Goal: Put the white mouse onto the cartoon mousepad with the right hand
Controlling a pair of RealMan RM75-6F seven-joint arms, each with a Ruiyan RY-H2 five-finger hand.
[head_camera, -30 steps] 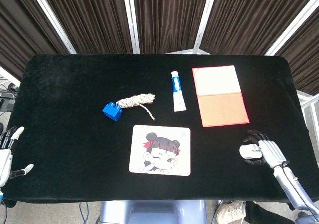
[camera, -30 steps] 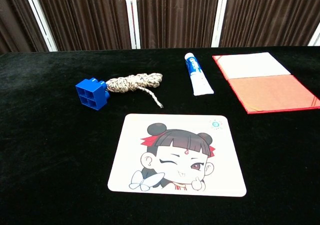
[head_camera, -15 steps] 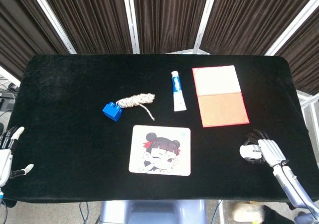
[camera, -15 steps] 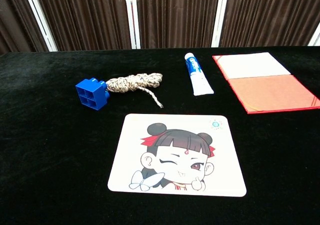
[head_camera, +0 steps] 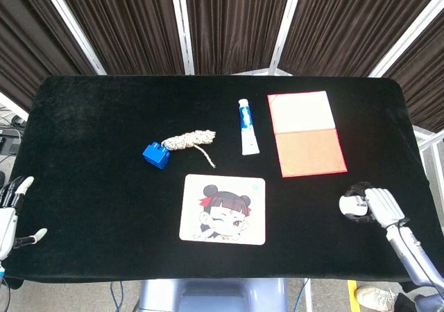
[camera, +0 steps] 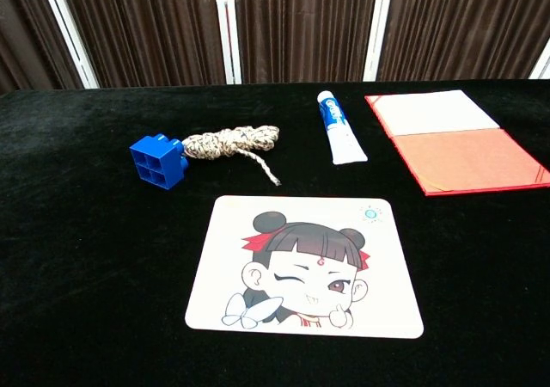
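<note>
The tabletop [head_camera: 90, 118] is covered with black cloth and carries all the things; dark curtains [head_camera: 229, 21] with pale vertical strips hang behind it; at the back right lies an open red folder [head_camera: 306, 133], its far half white and its near half orange-brown; the cartoon mousepad [head_camera: 223, 209] lies flat near the front edge, about in the middle, showing a winking girl with two black hair buns; nothing lies on it; well apart from it, at the front right, the right robot hand [head_camera: 378, 205] has its fingers curled around the white mouse [head_camera: 352, 205], which shows at the left side of the hand, just in front of the near right corner of the folder; whether the mouse touches the cloth or is lifted I cannot tell; the left robot hand [head_camera: 14, 215] is at the front left corner of the tabletop, holding nothing, with its fingers apart; a white and blue tube [head_camera: 247, 126] lies just left of the folder, cap to the back; a bundle of pale rope [head_camera: 189, 141] lies left of the tube, one loose end running toward the mousepad; a blue toy brick [head_camera: 156, 154] touches the left end of the rope; the chest view shows neither hand
</note>
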